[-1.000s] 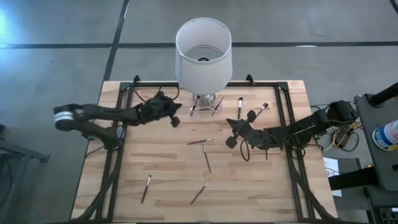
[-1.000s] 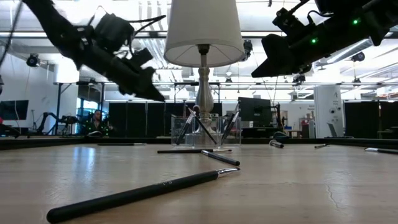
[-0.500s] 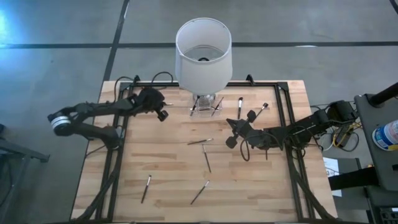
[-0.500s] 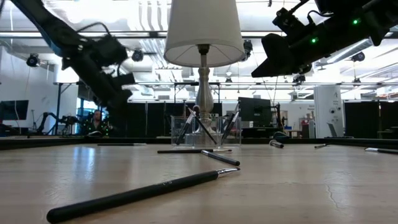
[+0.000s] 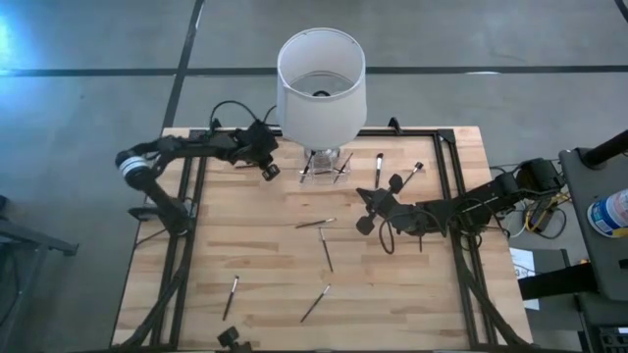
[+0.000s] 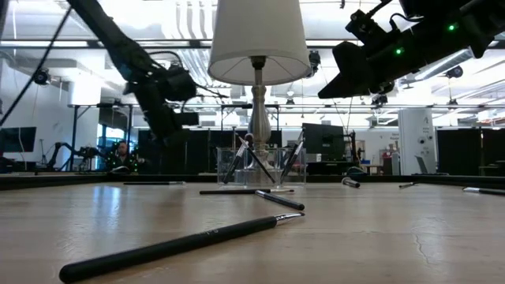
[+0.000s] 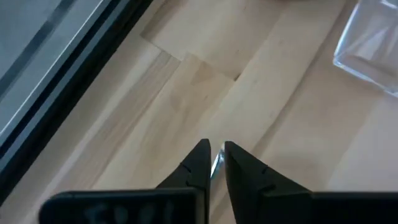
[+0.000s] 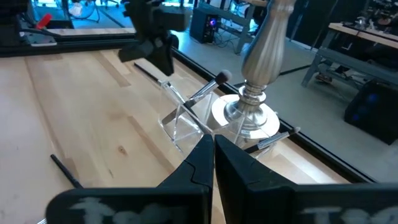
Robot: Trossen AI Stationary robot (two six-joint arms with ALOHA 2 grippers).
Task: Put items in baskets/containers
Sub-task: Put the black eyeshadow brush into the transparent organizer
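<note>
A clear container [image 5: 324,165] stands at the foot of a lamp at the table's far middle, with several dark brushes leaning in it [image 6: 259,164]. More brushes lie loose on the wood, among them one [image 5: 315,224] at mid-table and one [image 8: 149,76] below my left gripper. My left gripper [image 5: 269,173] hovers left of the container, pointing steeply down. Its fingers [image 7: 199,158] stand a narrow gap apart, with a silvery sliver showing in the gap. My right gripper [image 5: 361,203] hangs shut and empty right of centre, facing the container [image 8: 186,121]. My left gripper has a thin silvery sliver [image 7: 216,165] showing in the narrow gap between its fingertips. I cannot tell whether the fingers touch it or whether it lies on the wood below them.
The lamp's white shade [image 5: 321,83] overhangs the container, and its metal stem and base [image 8: 252,115] stand right behind it. A black frame rail [image 5: 196,196] runs along the table's left, far and right edges. Loose brushes [image 5: 315,303] lie toward the near edge.
My left gripper has drawn back from beside the container toward the table's left edge, then swung toward the far edge. It has tipped from a shallow slant to pointing steeply down. The brushes and my right arm have kept still.
</note>
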